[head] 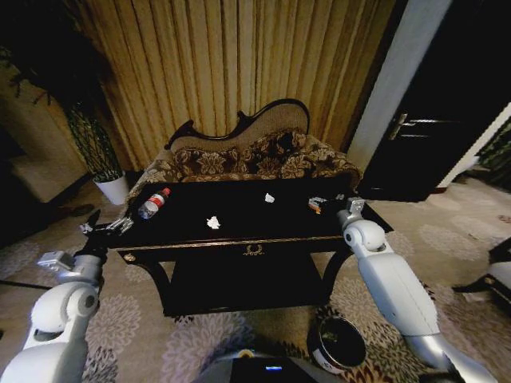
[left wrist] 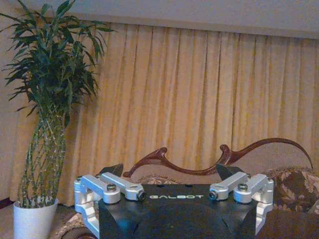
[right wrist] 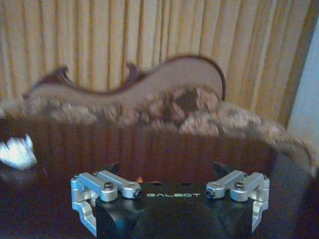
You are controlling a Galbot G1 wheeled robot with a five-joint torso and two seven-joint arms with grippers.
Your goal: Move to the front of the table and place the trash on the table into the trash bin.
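Observation:
The black table [head: 239, 239] with gold trim stands straight ahead. On its top lie a clear bottle [head: 152, 203] with a red cap at the left, a white paper scrap [head: 213, 223] near the front, another scrap [head: 270, 198] farther back, and a small orange-and-white piece [head: 317, 205] at the right. The dark trash bin [head: 337, 343] stands on the carpet below the table's front right. My left gripper [head: 104, 227] [left wrist: 170, 172] hovers open at the table's left end, near the bottle. My right gripper [head: 349, 209] [right wrist: 167, 169] is open over the right end, beside the orange piece. A white scrap [right wrist: 17, 152] shows in the right wrist view.
A patterned sofa [head: 255, 155] with a carved back stands directly behind the table, in front of gold curtains. A plant in a white pot [head: 112, 189] [left wrist: 32, 219] is at the back left. A dark door [head: 431, 152] is at the right. Floral carpet surrounds the table.

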